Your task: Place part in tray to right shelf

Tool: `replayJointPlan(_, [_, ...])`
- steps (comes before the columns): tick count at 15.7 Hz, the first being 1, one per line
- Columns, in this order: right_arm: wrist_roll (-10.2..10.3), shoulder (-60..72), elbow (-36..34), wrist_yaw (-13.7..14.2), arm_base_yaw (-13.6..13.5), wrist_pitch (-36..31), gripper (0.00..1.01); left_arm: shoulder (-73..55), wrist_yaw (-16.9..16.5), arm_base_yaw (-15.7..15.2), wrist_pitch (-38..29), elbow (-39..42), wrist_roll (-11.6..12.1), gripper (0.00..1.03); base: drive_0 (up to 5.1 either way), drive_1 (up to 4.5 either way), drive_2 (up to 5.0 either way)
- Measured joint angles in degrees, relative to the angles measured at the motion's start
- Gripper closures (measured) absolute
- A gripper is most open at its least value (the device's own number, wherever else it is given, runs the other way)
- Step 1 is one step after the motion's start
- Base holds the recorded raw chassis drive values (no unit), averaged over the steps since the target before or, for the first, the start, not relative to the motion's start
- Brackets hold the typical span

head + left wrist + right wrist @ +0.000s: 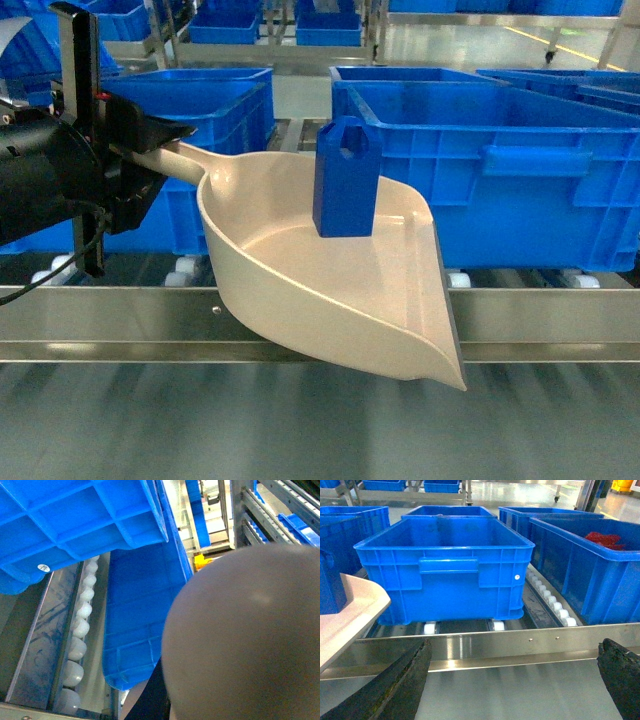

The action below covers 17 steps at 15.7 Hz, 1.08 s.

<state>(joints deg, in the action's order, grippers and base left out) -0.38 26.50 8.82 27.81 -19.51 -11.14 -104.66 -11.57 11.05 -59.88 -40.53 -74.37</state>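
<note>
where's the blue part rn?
Head view, centre: the part stands upright in the tray, held by the left end effector over the shelf's front rail.

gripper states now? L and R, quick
Left gripper: shut on the tray handle; part stands in the tray.
Right gripper: open, holding nothing.

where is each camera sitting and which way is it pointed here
Head: on the robot, slanting down at the shelf rail; left gripper holds the tray carrying the part.
Left wrist: beside crates and rollers, the tray's underside filling the frame.
Right wrist: faces a crate between open fingers.
Head and right wrist share tray, part, rail.
</note>
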Motion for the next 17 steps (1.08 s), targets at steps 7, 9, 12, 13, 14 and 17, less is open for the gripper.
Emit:
replayJointPlan(7, [0.02, 0.00, 0.00, 0.00, 0.00, 0.00, 0.03, 0.02, 0.00, 0.00, 0.00, 0.00, 0.00, 0.89, 0.0, 0.00, 0.0])
replayJointPlan(9, [0.00, 0.00, 0.00, 0.00, 0.00, 0.00, 0.03, 0.00, 0.00, 0.00, 0.00, 0.00, 0.00, 0.89, 0.0, 0.00, 0.0])
replayJointPlan(12, [0.00, 0.02, 0.00, 0.00, 0.00, 0.00, 0.03, 0.00, 0.00, 0.00, 0.00, 0.00, 0.00, 0.89, 0.0, 0.00, 0.0])
replayJointPlan(13, [0.00, 0.00, 0.00, 0.00, 0.00, 0.00, 0.03, 0.00, 0.00, 0.00, 0.00, 0.00, 0.00, 0.89, 0.0, 0.00, 0.0])
replayJointPlan(14, [0.00, 0.00, 0.00, 0.00, 0.00, 0.00, 0.03, 0.02, -0.02, 0.00, 0.00, 0.00, 0.00, 0.89, 0.0, 0.00, 0.0])
replayJointPlan(17, [0.00, 0.00, 0.00, 0.00, 0.00, 0.00, 0.03, 0.22, -0.72, 0.00, 1.14, 0.00, 0.04, 0.89, 0.0, 0.00, 0.0])
